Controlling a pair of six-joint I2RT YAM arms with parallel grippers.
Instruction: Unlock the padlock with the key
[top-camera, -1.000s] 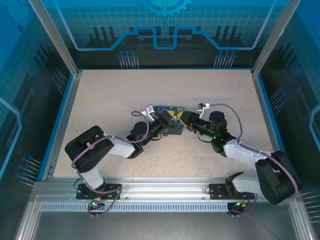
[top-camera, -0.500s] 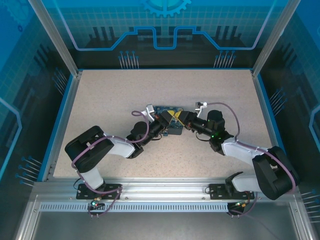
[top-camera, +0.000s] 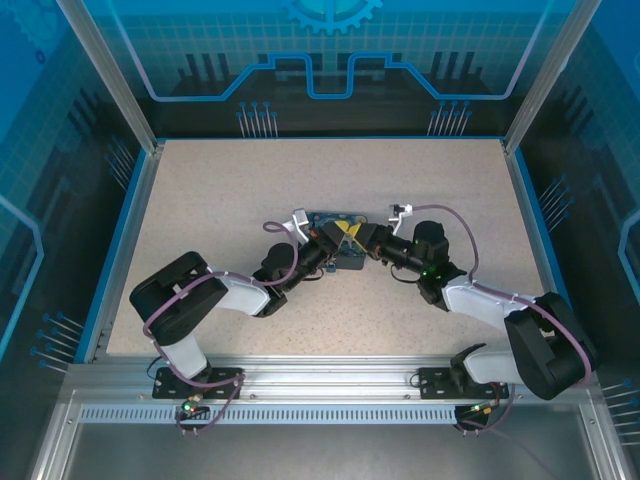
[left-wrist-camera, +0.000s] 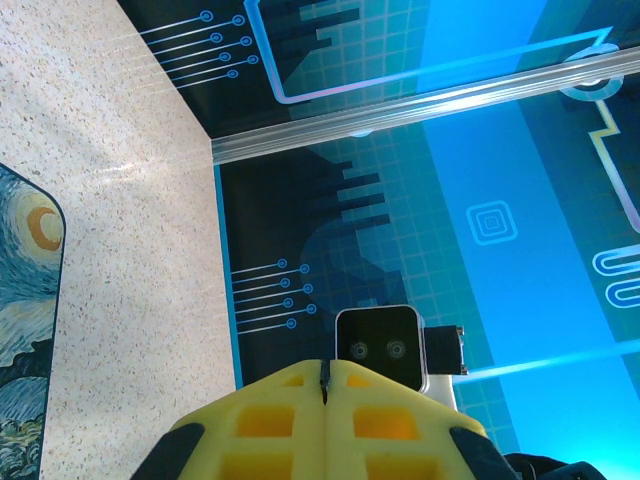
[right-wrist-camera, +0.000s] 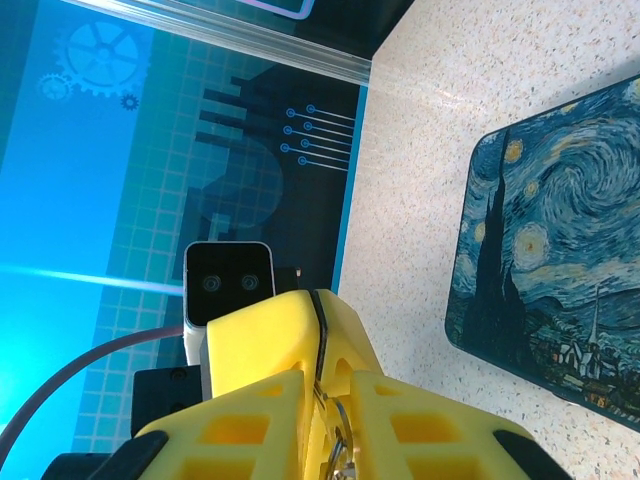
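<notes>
The padlock (top-camera: 335, 216), a flat block printed with a blue starry night, lies on the table just behind the two grippers; it also sits at the left edge (left-wrist-camera: 25, 330) of the left wrist view and the right side (right-wrist-camera: 560, 260) of the right one. My grippers meet tip to tip mid-table. The right gripper (right-wrist-camera: 316, 296) (top-camera: 360, 238) is part open around the key (right-wrist-camera: 322, 335), a thin dark strip with a silvery ring (right-wrist-camera: 345, 440) deeper between its fingers. My left gripper (left-wrist-camera: 325, 368) (top-camera: 343, 238) is shut, with a thin dark sliver pinched at its tips, apparently the same key.
A small bluish-grey block (top-camera: 348, 262) lies just in front of where the grippers meet. The speckled tabletop (top-camera: 220, 200) is bounded by a blue rim and glass walls with aluminium posts (top-camera: 110, 80).
The right arm has edged left toward the left gripper and its jaws have closed in on the key. The left arm and the padlock have not moved.
</notes>
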